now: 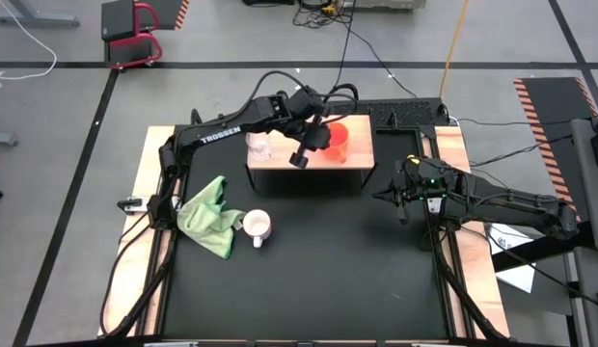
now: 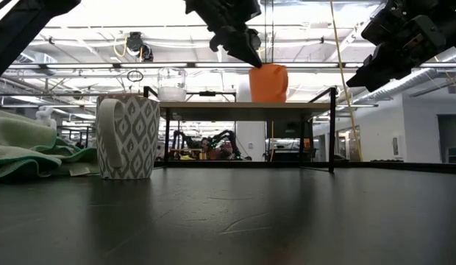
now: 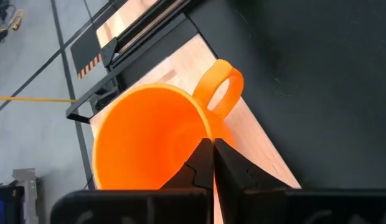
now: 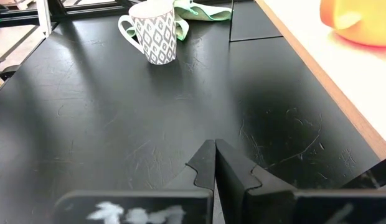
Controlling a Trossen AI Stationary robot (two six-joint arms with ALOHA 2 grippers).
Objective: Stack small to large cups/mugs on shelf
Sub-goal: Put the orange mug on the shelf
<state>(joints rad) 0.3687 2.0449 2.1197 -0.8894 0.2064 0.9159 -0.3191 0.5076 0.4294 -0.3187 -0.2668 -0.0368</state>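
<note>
Left pincer (image 1: 316,136) poised over the orange mug (image 1: 336,141), which stands upright on the shelf (image 1: 309,159); in the left wrist view its fingers (image 3: 202,163) are pressed together at the mug's rim, and whether the wall is pinched between them cannot be told. The clear glass cup (image 1: 258,146) stands on the same shelf, apart from the orange mug. The white patterned mug (image 1: 258,226) stands upright on the worktop (image 1: 328,270), just beside the green cloth (image 1: 210,216). Right pincer (image 1: 392,196) closed and empty, waiting above the worktop beside the shelf.

Step in hand, as judged: handling the orange mug, the middle piece of the stack. The white mug has not yet reached the shelf. The next move calls for a firm hold at the rim and a level lift, clearing the glass cup.

Obstacles: the shelf top is narrow, so the glass cup may be nudged; the cloth touching the white mug may drag when that mug is taken.
</note>
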